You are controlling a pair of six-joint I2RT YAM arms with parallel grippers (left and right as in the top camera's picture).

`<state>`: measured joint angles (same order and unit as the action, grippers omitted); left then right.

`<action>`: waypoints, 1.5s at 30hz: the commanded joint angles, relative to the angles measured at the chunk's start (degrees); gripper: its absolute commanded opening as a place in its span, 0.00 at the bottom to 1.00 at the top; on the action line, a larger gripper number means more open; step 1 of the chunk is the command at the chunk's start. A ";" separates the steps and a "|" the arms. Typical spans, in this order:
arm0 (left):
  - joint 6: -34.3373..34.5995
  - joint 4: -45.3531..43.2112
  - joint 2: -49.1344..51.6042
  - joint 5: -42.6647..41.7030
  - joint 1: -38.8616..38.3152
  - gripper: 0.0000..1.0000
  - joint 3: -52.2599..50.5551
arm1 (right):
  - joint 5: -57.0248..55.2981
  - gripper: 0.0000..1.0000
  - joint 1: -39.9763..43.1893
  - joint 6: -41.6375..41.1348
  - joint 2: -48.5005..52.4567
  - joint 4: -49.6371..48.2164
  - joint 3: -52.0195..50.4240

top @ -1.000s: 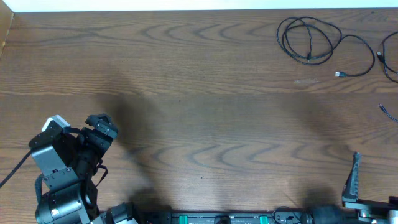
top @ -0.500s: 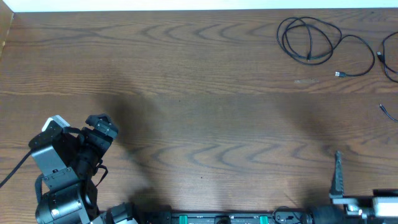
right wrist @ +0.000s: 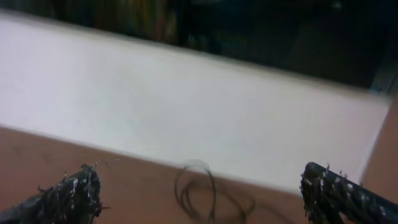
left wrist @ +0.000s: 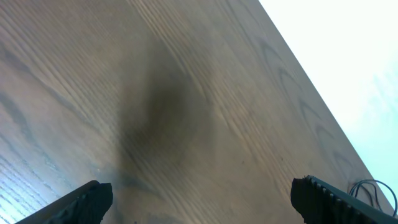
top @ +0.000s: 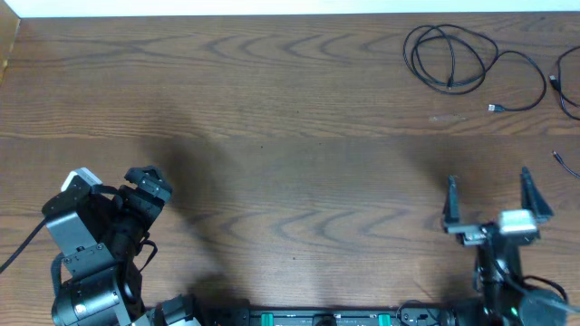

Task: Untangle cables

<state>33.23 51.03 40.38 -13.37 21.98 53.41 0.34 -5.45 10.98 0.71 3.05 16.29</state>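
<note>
Wood table (top: 290, 136), cables all bunched toward the far right corner: coiled black cable (top: 449, 59) lying in loose overlapping loops, its tail swinging out to the right and back to a small plug (top: 496, 108) flat on the wood; second black cable (top: 564, 91) curving at the right edge, partly cut off by the frame, just beside that tail, can't tell if they touch; short cable end (top: 564, 163) a little nearer the front, also at the right edge, apart from the rest. Left gripper (top: 145, 192) sits at the front left, well apart from every cable; its wrist view shows the left fingers (left wrist: 81, 202) spread wide with only bare wood and a shadow between them, nothing held, a bit of cable loop just visible far off at the lower right. Right gripper (top: 489, 193) is at the front right, aimed at the far side, jaws as wide as they go, nothing between them, cables well beyond it. Right wrist view is blurred: right fingers (right wrist: 78, 193) at both lower corners, dark cable loops far ahead between them on the table near its far edge, pale wall behind
</note>
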 commanded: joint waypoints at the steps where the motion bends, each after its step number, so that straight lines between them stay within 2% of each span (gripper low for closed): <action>1: 0.24 -0.02 -0.04 0.37 0.24 0.96 1.46 | -4.02 0.99 2.38 -1.31 -0.42 -0.52 -4.61; 15: 0.24 -0.02 -0.04 0.37 0.24 0.96 1.49 | -4.46 0.99 10.58 -1.33 -0.44 -4.31 -15.91; 20: 0.24 -0.02 -0.04 0.37 0.24 0.96 1.46 | -4.48 0.99 13.70 -1.31 -0.46 -3.32 -16.00; 24: 0.24 -0.02 -0.04 0.37 0.24 0.96 1.46 | -4.48 0.99 14.21 -1.29 -0.46 1.01 -16.00; 45: 0.24 -0.02 -0.04 0.37 0.24 0.96 1.49 | -2.73 0.99 15.19 -1.31 -0.46 1.14 -16.00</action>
<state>33.21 51.00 40.38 -13.37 21.98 53.41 -3.18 9.96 10.52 0.67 3.84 0.40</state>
